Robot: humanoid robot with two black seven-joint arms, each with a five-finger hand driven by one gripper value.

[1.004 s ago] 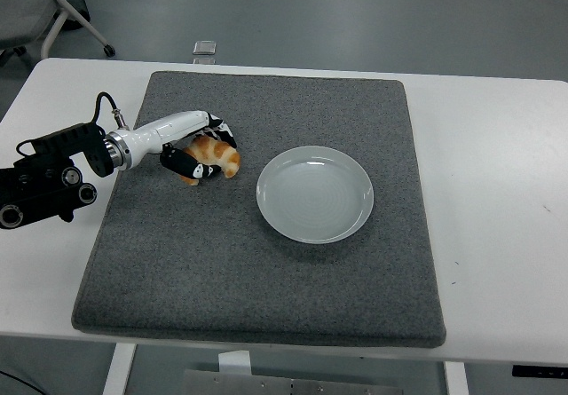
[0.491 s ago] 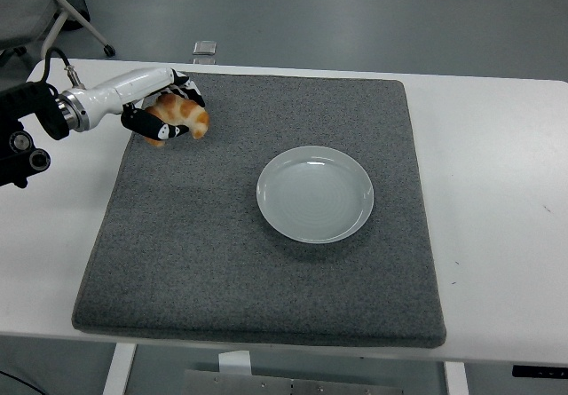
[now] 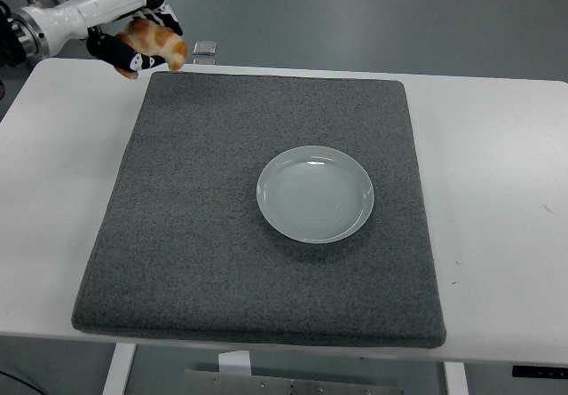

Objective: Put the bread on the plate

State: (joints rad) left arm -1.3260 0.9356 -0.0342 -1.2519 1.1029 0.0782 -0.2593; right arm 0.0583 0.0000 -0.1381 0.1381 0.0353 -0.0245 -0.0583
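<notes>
One hand at work: my left hand (image 3: 133, 35), fingers curled around the croissant (image 3: 155, 42).
Croissant position: lifted high, over the far-left corner of the grey mat (image 3: 266, 262).
Change: a second ago I gripped it low on the mat; now it's raised and farther from the white plate (image 3: 355, 217).
Meaning: I'm holding the croissant up, away from the plate.

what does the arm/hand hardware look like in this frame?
Only the left hand shows, at the top-left corner. It has a glossy white shell over the back of the hand and forearm, and black fingers with small white markings. A silver ring and black housing sit at the wrist. The right arm is out of view.
</notes>
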